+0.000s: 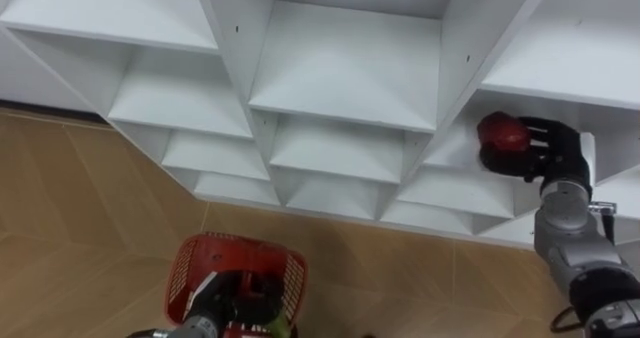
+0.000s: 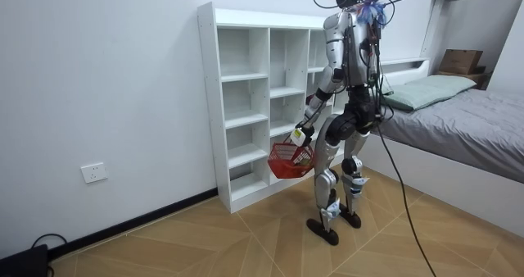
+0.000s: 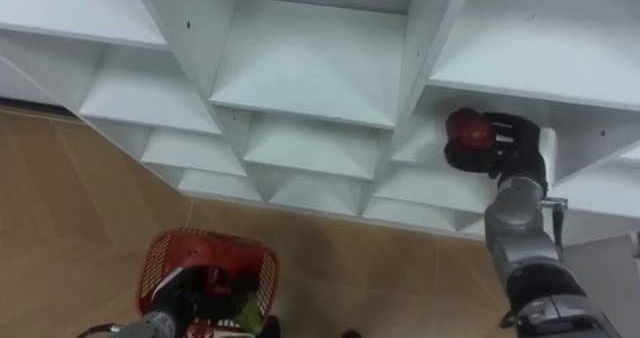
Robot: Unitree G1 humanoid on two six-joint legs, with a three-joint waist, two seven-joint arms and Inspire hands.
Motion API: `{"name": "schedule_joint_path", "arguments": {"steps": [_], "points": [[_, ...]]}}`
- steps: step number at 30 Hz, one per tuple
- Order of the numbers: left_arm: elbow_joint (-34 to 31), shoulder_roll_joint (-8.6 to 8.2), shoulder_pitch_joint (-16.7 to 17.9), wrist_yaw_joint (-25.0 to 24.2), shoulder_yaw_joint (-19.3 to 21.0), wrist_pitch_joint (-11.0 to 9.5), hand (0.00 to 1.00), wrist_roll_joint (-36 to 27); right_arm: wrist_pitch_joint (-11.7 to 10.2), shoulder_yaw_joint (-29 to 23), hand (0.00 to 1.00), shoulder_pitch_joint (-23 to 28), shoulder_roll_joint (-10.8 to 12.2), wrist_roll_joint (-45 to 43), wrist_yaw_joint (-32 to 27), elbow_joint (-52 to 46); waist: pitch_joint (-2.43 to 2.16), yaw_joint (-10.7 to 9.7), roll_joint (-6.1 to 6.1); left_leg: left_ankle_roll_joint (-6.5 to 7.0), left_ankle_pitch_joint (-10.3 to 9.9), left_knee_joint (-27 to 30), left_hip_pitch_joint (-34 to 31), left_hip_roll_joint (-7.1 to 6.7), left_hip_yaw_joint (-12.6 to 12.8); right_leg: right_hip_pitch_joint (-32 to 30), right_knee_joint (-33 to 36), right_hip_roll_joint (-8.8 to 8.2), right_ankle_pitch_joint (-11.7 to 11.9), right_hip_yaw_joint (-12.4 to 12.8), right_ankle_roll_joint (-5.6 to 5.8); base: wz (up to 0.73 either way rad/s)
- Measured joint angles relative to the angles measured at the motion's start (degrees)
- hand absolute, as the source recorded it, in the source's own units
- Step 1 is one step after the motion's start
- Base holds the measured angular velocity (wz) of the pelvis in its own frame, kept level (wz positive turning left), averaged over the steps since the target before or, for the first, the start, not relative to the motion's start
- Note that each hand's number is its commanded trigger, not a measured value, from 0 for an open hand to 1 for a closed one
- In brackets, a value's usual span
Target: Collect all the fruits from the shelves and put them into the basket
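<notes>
Left eye view shows you the right hand point(image 1: 548, 156) reached into a compartment on the right side of the white shelf unit point(image 1: 340, 68), with its fingers curled around a red fruit point(image 1: 502, 133). The fruit sits at the left end of the hand, toward the middle of the shelves, and it is just above the board of that compartment; I cannot tell if it touches the board. It looks round, so it has no long axis that you must mind. The left hand point(image 1: 205, 313) is low at the bottom of the view, closed on the handle of a red basket point(image 1: 190, 268), which hangs over the wooden floor point(image 1: 80, 208). Something green and red shows at the lower edge of the basket, but I cannot tell what it is. The relation that matters for you is this one: the basket lies down and to the left of the fruit, well apart from it, and nearer to the robot's body than the shelves. So, in my judgement, the fruit must first come out of the compartment toward the robot, then go down and across to the left until it is over the open top of the basket. The upright wall on the left of the compartment is near the fruit, so a sideways move too early could strike it. In the room view the robot stands upright just in front of the shelves, with the basket hanging near its knees.
</notes>
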Motion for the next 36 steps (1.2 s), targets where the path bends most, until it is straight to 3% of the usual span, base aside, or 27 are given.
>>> {"name": "schedule_joint_path", "arguments": {"steps": [6, 9, 12, 16, 23, 25, 29, 36], "points": [[-0.06, -0.39, -0.59, 0.08, -0.11, -0.35, 1.0, -2.14, -0.13, 3.32, 1.0, 3.53, 1.79, -0.85, 1.34, -7.32, -0.21, -1.26, 0.33, 0.0, 0.0, -0.01, -0.16, -0.01, 0.19, 0.0, -0.32, 0.16, 0.06, -0.02, -0.01, 0.0], [-0.34, -0.87, 0.01, 0.34, -0.2, -0.35, 1.0, -2.2, -0.42, 4.29, 1.0, 7.15, 2.11, -2.52, 1.93, -10.96, -0.98, -1.76, 0.9, 0.0, 0.0, -0.11, -0.15, 0.1, 0.18, 0.2, -0.74, 0.21, 0.23, 0.02, 0.13, 0.0], [-0.58, -0.86, 1.07, 1.31, -1.09, -0.57, 1.0, -2.13, -0.42, 5.87, 1.0, 10.56, 2.21, -3.66, 2.94, -15.01, -1.44, -2.09, 1.44, 0.0, 0.0, -0.25, 0.44, 0.28, 0.86, 0.59, -0.73, 0.35, 0.57, 0.61, 0.19, -0.11], [-0.61, -1.17, 1.67, 1.58, -0.79, -1.13, 1.0, -1.94, -0.41, 6.41, 1.0, 16.11, 2.92, -4.26, 4.48, -19.8, -1.57, -2.49, 1.38, 0.0, 0.0, -1.27, 1.72, 0.58, 2.01, 0.91, -0.99, 0.73, 0.77, 1.68, 0.09, -0.17], [-1.35, -2.36, 1.91, 0.99, -1.14, -2.08, 1.0, -2.02, -0.41, 10.18, 1.0, 22.97, 6.52, -8.64, 12.45, -23.48, -1.89, -3.74, 1.89, -0.16, 0.1, -1.33, 2.26, 1.11, 2.47, 1.95, -3.03, 1.7, 2.01, 1.88, -0.28, -0.05], [-2.61, -2.41, 2.27, 0.99, -1.2, -2.14, 1.0, -2.09, -0.41, 11.4, 1.0, 23.58, 6.63, -8.69, 14.0, -23.5, -1.85, -3.68, 2.03, -0.15, 0.1, -1.28, 1.95, 1.46, 2.49, 1.74, -3.15, 1.73, 2.2, 1.86, -0.22, 0.0], [-3.98, -2.96, 3.3, 1.07, -1.2, -2.82, 1.0, -2.49, -0.41, 12.31, 1.0, 26.49, 6.81, -8.65, 17.43, -26.09, -2.26, -3.59, 2.91, -0.13, 0.09, -1.17, 1.07, 1.68, 2.48, 1.26, -3.99, 2.04, 2.9, 1.89, -0.15, -0.01], [-3.85, -4.21, 3.07, 1.35, -2.39, -3.69, 1.0, -3.27, -0.45, 13.99, 1.0, 28.74, 6.81, -8.66, 20.89, -28.05, -2.19, -3.81, 3.47, -0.12, 0.12, -1.48, 0.8, 1.74, 2.64, 0.85, -4.1, 2.12, 2.94, 2.0, -0.25, -0.01]]}}
